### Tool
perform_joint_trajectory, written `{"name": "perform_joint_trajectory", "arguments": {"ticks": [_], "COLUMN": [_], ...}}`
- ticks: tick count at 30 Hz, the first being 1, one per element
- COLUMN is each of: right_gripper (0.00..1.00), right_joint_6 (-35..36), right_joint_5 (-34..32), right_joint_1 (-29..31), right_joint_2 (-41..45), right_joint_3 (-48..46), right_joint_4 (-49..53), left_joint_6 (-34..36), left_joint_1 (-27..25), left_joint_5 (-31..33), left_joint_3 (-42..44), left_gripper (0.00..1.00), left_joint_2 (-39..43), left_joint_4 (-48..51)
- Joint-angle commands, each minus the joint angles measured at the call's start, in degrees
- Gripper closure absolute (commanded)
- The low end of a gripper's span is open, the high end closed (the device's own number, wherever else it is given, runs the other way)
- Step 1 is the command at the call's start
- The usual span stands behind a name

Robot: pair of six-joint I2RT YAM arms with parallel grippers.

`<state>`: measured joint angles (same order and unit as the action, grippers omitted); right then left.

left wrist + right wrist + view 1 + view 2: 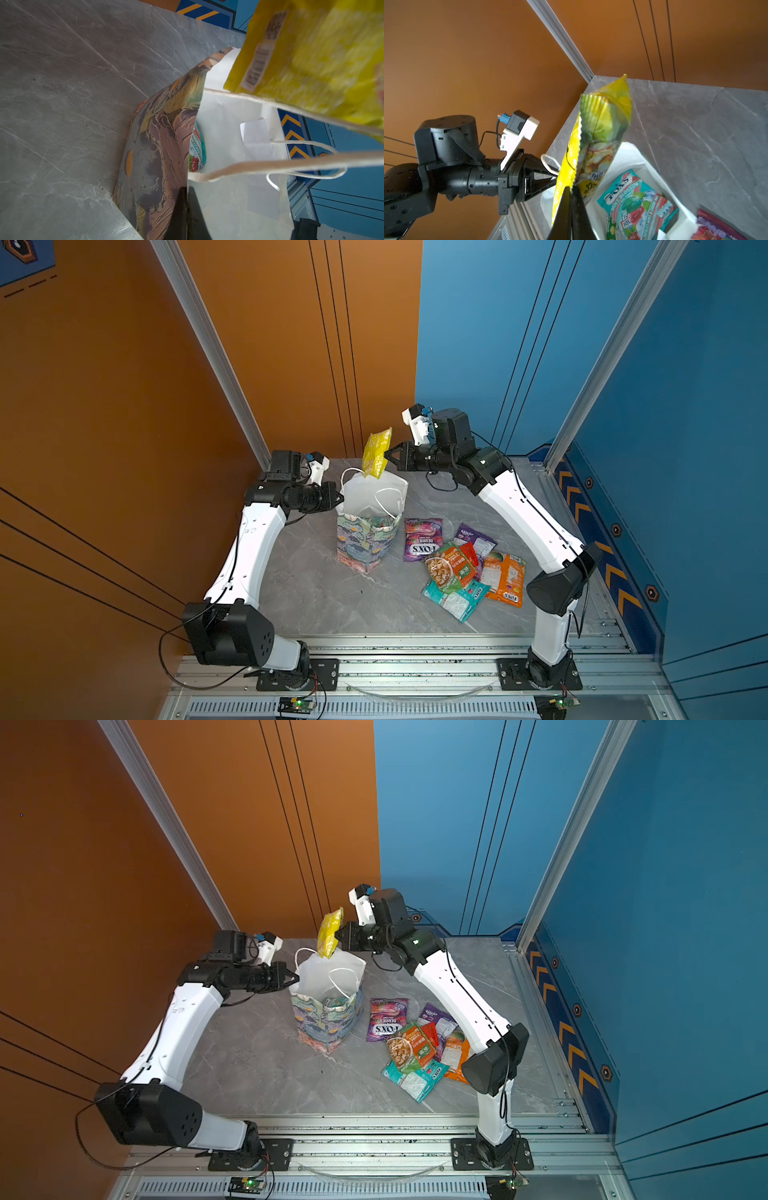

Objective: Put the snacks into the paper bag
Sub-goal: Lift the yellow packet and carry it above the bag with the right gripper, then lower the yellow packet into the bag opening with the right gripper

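**Yellow packet poised over the held-open bag**

In both top views the paper bag (365,539) stands upright on the table (307,585). The left tool (341,498) is closed on the bag's rim, on the side away from the loose snacks (457,568). I judge that this steadies the bag and keeps its mouth spread. The right tool (388,454) is clamped on one edge of the yellow packet (376,452), which hangs over the bag's far rim with its lower end at the mouth. The loose snacks lie heaped on the table beside the bag, apart from it.

In the left wrist view, the left tool (185,193) pinches the bag's wall. A cord handle (270,164) crosses the mouth and could snag the packet. A teal packet (197,149) already lies inside.

In the right wrist view, the right tool (571,193) grips the packet's crimped seam. The bag's white floor beside the teal packet looks to have room for a drop.
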<state>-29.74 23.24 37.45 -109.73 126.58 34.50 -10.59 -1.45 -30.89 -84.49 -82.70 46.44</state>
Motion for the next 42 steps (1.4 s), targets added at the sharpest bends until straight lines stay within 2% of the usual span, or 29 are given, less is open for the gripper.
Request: {"name": "perform_joint_trajectory", "arguments": {"ticks": [1, 16, 25, 29, 42], "right_gripper": [1.0, 1.0, 1.0, 1.0, 1.0], "right_joint_6": [1.63, 3.19, 3.46, 2.63, -0.41], "right_joint_5": [2.24, -1.96, -1.3, -1.76, -2.37], "right_joint_1": [1.27, 2.02, 2.27, 4.28, 4.5], "right_joint_2": [0.98, 7.65, 8.3, 7.99, 3.53], "right_joint_3": [0.93, -10.42, -11.27, -11.45, -9.96], "right_joint_4": [3.02, 4.15, 6.56, 7.16, 6.46], "left_joint_6": [-0.49, -0.58, -0.66, -0.8, -0.57], "left_joint_1": [0.48, 0.66, 0.75, 0.75, 0.75], "left_joint_5": [-1.45, -1.28, -1.28, -1.35, -1.46], "left_joint_3": [0.18, 0.3, 0.37, 0.3, 0.46], "left_gripper": [1.0, 1.0, 1.0, 1.0, 1.0], "left_joint_2": [1.4, 1.6, 1.75, 1.66, 1.75], "left_joint_4": [-0.54, -0.47, -0.5, -0.47, -0.48]}}
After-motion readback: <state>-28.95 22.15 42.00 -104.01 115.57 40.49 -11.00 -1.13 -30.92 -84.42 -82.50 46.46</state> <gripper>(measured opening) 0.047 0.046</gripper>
